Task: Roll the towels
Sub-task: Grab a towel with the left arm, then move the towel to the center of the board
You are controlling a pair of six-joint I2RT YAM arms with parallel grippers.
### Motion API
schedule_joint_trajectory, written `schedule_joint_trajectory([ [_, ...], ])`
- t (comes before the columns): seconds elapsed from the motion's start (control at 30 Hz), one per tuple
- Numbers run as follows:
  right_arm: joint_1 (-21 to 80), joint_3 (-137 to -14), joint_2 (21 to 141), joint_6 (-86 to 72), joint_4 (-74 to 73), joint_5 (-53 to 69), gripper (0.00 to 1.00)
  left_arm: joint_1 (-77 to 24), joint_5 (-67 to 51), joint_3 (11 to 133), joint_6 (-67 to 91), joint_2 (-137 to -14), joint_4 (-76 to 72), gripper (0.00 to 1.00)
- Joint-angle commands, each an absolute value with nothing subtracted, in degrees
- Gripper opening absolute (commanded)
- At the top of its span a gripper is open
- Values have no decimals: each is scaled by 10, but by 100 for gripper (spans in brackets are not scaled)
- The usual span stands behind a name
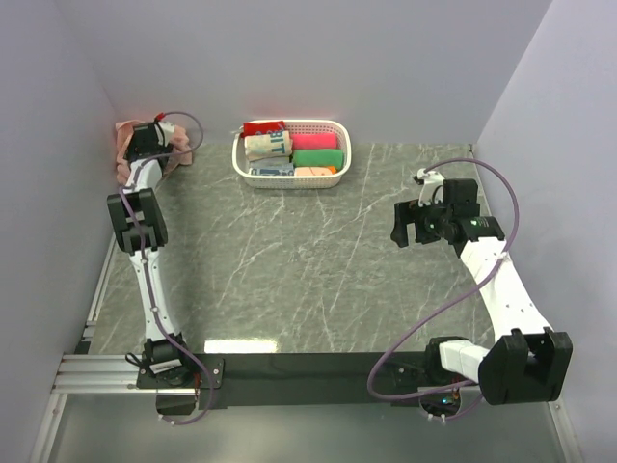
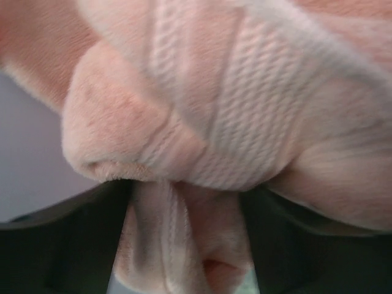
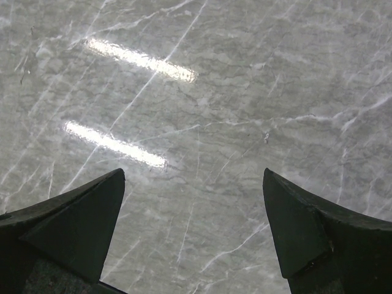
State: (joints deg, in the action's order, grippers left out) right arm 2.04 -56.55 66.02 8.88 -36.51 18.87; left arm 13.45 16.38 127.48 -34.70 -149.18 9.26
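Folds of the towel (image 2: 202, 110) sit between the closing jaws of my left gripper (image 2: 187, 239), bunched in the far left corner of the grey marble table (image 1: 318, 260), by the lilac wall (image 1: 53, 145), left of the white basket (image 1: 308, 181). My right gripper (image 3: 193, 220) hangs wide open above the marble, well apart. The cloth is crumpled salmon-pink terry with a ribbed band.

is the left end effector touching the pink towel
Touching. The left wrist view shows the pink towel bunched between both fingers of the left end effector, pressed against them.
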Motion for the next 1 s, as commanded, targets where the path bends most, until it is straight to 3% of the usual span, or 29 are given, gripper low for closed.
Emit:
schedule_joint_trajectory([
  [0.0,20,-568,669,83,-351,179,100,132,164,1305,-389,-1502,41,70],
  [0.07,21,-576,674,83,-353,178,100,129,150,1297,-395,-1490,40,51],
  [0.1,20,-578,676,83,-352,178,100,127,133,1295,-394,-1484,50,22],
  [0.13,21,-580,676,83,-353,178,100,127,129,1293,-389,-1476,49,1],
  [0.33,21,-601,674,91,-364,188,100,126,30,1191,-373,-1335,126,0],
  [0.67,21,-669,701,122,-450,262,100,120,-204,945,-515,-987,530,0],
  [0.8,20,-702,711,127,-481,272,100,38,-235,858,-562,-886,681,0],
  [0.97,20,-729,730,120,-516,296,100,-145,-290,780,-445,-806,652,0],
])
